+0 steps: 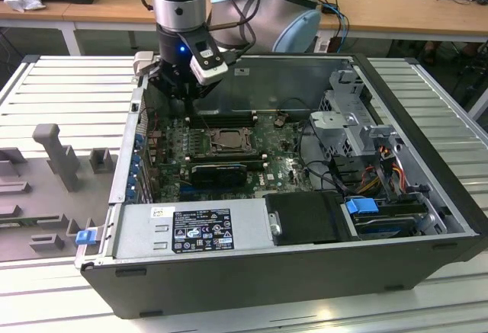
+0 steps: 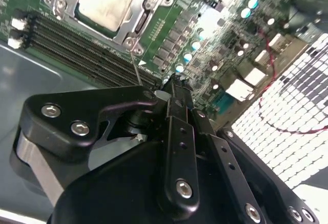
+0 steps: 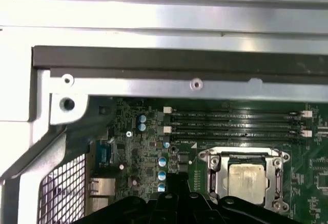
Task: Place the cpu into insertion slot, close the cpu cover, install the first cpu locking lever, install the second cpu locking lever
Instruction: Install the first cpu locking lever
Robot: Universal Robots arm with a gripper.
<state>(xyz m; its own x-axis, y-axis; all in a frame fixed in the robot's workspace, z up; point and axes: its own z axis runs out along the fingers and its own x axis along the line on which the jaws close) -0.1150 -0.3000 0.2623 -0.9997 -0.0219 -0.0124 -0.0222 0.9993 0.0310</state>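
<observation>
Chip: the cpu [image 2: 105, 1] lies flat in the insertion slot [image 1: 226, 140], near the middle of the exterior view, with its pale metal top facing up.
Cover: the cpu cover [image 3: 214, 178] lies down around the chip. In both wrist views its thin frame borders the pale top, and it looks closed.
Lever: a thin wire locking lever [image 2: 136, 66] runs from one corner of the socket out over the memory slots [image 3: 236, 124] toward the gripper. It appears unlatched, though I cannot be sure.
Handling, chip: probably light and rigid, with a delicate contact side. Seated as it is, it offers no safe edge to take.
Handling, cover: stiff sheet metal, likely hinged. It is better pressed on the frame rim than over the chip.
Handling, lever: slim steel wire, likely springy and slippery, and it would push back under load. The best hold is near the free end, with the pads square across the wire so that it cannot roll out.
Arm position: the gripper [image 2: 171, 86] hangs inside the computer case [image 1: 305, 272], in the upper part of the exterior view toward that view's left. It is over the green board [image 1: 282, 167] beside the socket.
Jaws: drawn together, with no gap showing in the second wrist view and nothing plainly held.
Contact: the lever's free end stops just beside the gripper's tip. I cannot tell whether it touches or is pinched.
</observation>
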